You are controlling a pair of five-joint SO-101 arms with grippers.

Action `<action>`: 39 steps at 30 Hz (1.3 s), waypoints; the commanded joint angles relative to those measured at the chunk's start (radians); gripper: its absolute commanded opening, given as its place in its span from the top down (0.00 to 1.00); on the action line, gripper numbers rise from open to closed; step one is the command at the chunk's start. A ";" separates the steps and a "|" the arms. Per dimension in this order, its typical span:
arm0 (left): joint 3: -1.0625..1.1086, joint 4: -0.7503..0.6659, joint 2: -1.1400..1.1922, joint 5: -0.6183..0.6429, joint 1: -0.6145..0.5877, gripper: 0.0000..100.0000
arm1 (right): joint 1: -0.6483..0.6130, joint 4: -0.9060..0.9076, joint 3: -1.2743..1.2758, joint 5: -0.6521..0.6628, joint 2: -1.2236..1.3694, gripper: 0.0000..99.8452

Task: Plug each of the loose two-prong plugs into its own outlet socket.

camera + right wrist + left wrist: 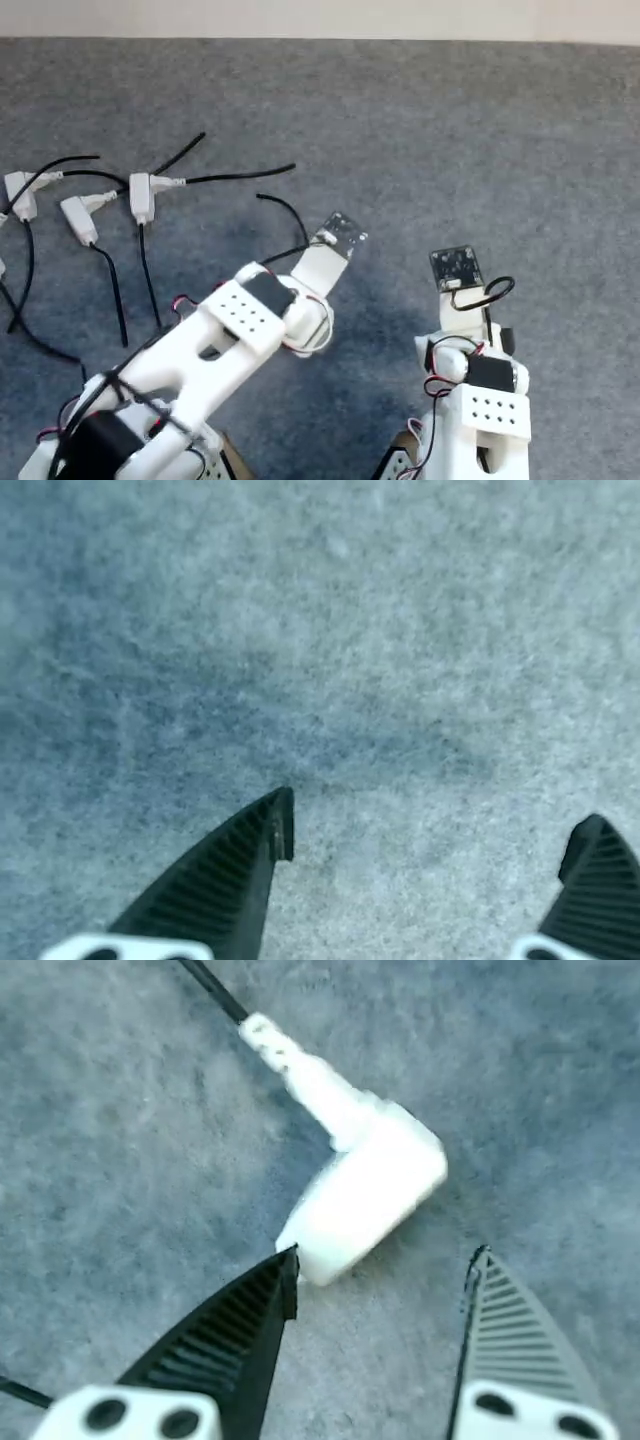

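- L gripper (385, 1256) released, fingers apart; white plug (365, 1195) lies just beside one tip, on carpet (120, 1110).
- R gripper (438, 810) released, over carpet.
- White connectors (140, 197) far left.

Two arms are in sight: a left arm (215, 340) and a right arm (485, 405). Four white corded pieces can be counted: first plug (20, 195), second plug (78, 215), third plug (140, 195) and fourth plug (370, 1195). I cannot tell plugs from sockets.
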 commanded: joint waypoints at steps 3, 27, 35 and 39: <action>-0.116 -0.049 0.213 -0.012 0.013 0.73 | -0.007 -0.018 -0.002 -0.003 -0.012 0.61; -0.659 0.117 0.239 -0.087 -0.835 1.00 | -0.007 -0.018 0.001 -0.002 -0.013 0.61; -0.657 0.299 0.236 -0.104 -0.737 0.81 | -0.008 -0.018 0.001 -0.002 -0.013 0.61; -0.593 0.301 0.234 -0.107 -0.568 0.75 | -0.008 -0.018 0.001 -0.002 -0.013 0.61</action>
